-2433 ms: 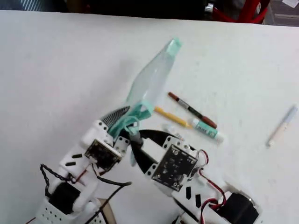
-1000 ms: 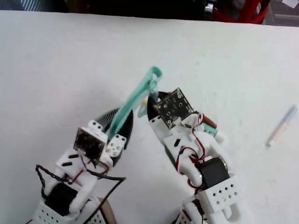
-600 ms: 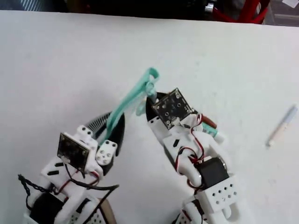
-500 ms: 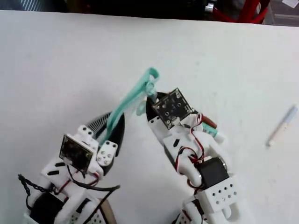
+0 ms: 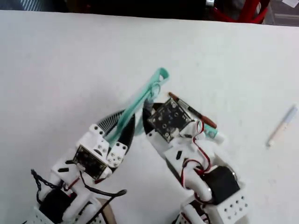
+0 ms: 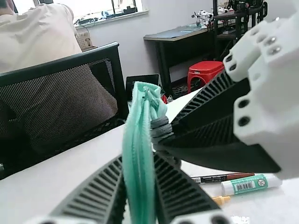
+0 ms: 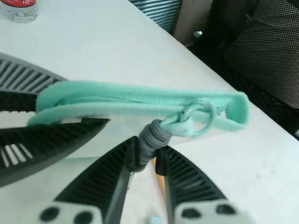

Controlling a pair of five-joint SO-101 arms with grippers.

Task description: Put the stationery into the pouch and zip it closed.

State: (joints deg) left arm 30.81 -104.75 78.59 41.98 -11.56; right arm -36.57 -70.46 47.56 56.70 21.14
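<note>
On a white table, two arms come in from the 6 o'clock edge, the left arm angled toward 1 o'clock, the right arm toward 11 o'clock. Between them, near the table's centre, the teal pouch stands on edge, zipper side up, its long axis running from 7 to 1 o'clock. The left gripper is clamped on the pouch's 7 o'clock end. The right gripper pinches the grey zipper pull near the 1 o'clock end. A brown marker and a green-labelled white tube lie beside the right arm at 3 o'clock, and a pale pen well apart, farther toward 3 o'clock.
</note>
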